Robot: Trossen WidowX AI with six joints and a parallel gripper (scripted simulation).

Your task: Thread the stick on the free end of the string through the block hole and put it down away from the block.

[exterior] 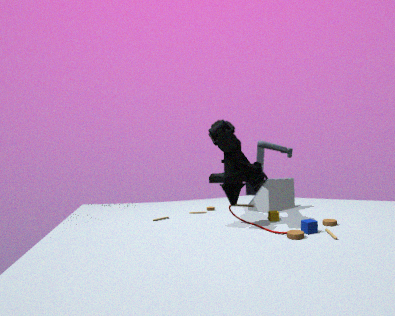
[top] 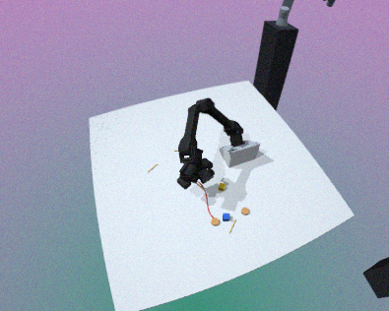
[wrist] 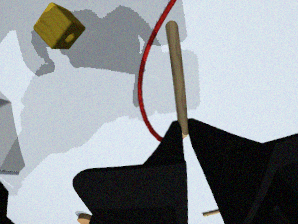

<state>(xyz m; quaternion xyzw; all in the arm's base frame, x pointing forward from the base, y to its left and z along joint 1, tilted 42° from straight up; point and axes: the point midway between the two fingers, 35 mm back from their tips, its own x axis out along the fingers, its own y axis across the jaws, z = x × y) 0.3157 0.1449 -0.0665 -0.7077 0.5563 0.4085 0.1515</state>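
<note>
The yellow-brown wooden block [top: 222, 187] [exterior: 273, 216] [wrist: 56, 25] stands on the table. One hole opening shows on its lower right face in the wrist view; no stick or string is in it. My gripper [exterior: 232, 204] [wrist: 182, 125] is shut on one end of the thin wooden stick [exterior: 244, 205] [wrist: 176, 75], above the table. The stick's free end points up the wrist view, to the right of the block and apart from it. The red string [top: 207, 201] [wrist: 140, 80] runs slack from the fingertips to the round button [top: 215, 221] [exterior: 295, 234].
A blue cube [top: 226, 217] [exterior: 309, 226] stands beside the string's button. Another button [top: 245, 211] [exterior: 329, 222] and a loose stick [top: 232, 226] [exterior: 331, 234] lie near it. Other loose sticks [top: 153, 168] [exterior: 198, 212] and a button [exterior: 210, 208] lie farther off. The grey arm base [top: 242, 155] stands behind the block.
</note>
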